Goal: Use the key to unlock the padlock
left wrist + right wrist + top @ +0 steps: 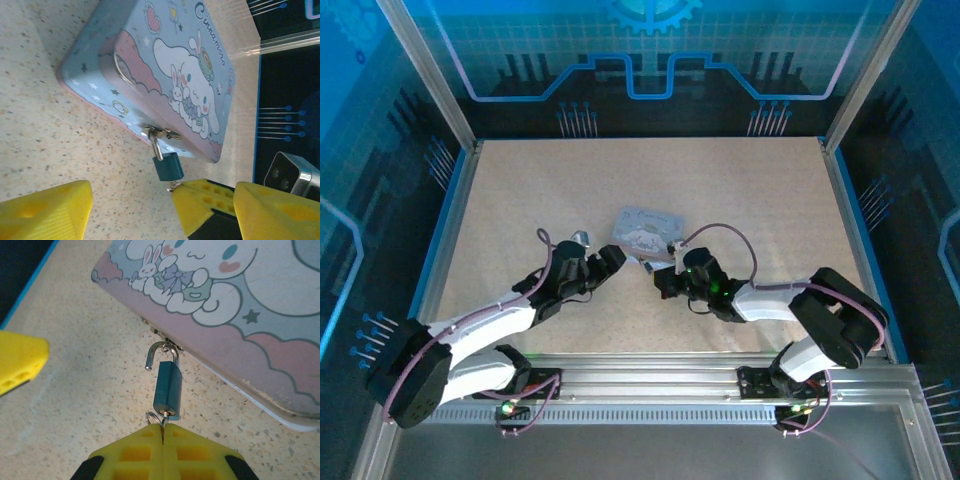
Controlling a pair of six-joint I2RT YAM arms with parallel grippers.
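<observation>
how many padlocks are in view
1: the padlock hangs from the hasp on the edge of the tin, its shackle open, with the right gripper shut on the key in its base. The tin's far side is hidden.

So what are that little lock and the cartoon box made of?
The padlock looks like metal: it has a teal, painted-looking body and a shiny silver shackle that glints. The box is probably thin tin, judging by the printed pastel picture, the soft sheen and the raised lip along its edge.
</observation>
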